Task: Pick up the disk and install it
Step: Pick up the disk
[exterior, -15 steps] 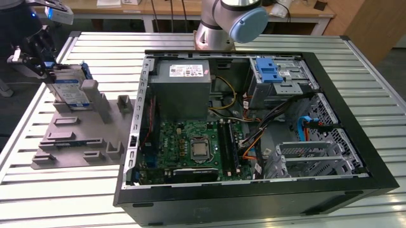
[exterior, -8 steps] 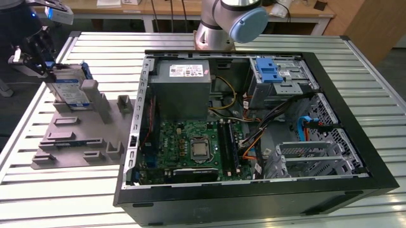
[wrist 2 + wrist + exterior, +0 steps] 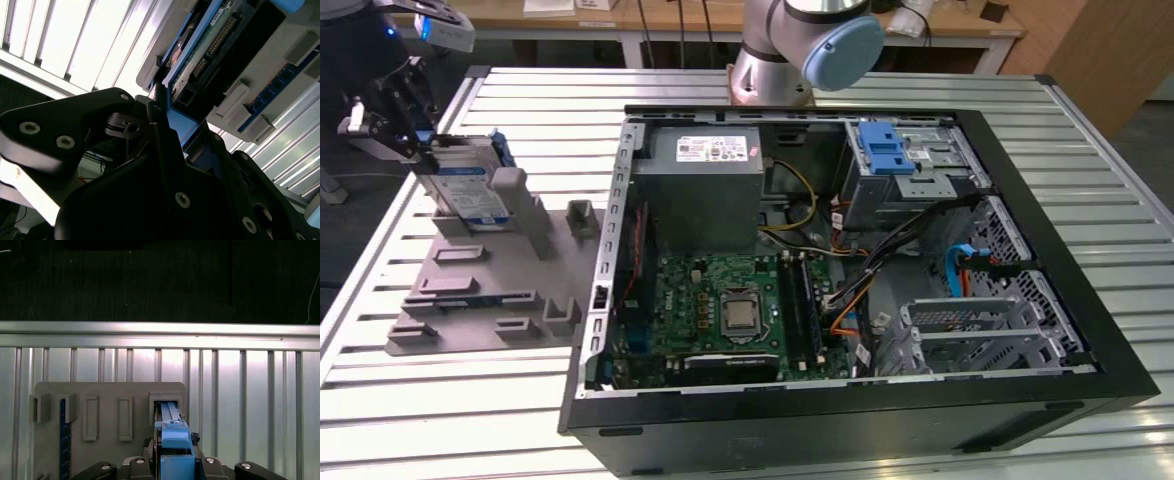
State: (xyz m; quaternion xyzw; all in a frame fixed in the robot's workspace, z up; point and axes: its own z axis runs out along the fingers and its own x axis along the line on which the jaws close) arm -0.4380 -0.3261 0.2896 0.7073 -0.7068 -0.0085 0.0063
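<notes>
Gripper (image 3: 430, 152) tight on the upright disk (image 3: 470, 195) in a grey rack (image 3: 467, 300); open computer case (image 3: 854, 405) just beside

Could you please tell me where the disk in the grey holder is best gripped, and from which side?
Probably its upper end, clamped across the two broad faces, coming from above: the disk stands on edge in the grey holder, whose posts cover its lower part, leaving only the top free. The gripper sits at that end.
</notes>
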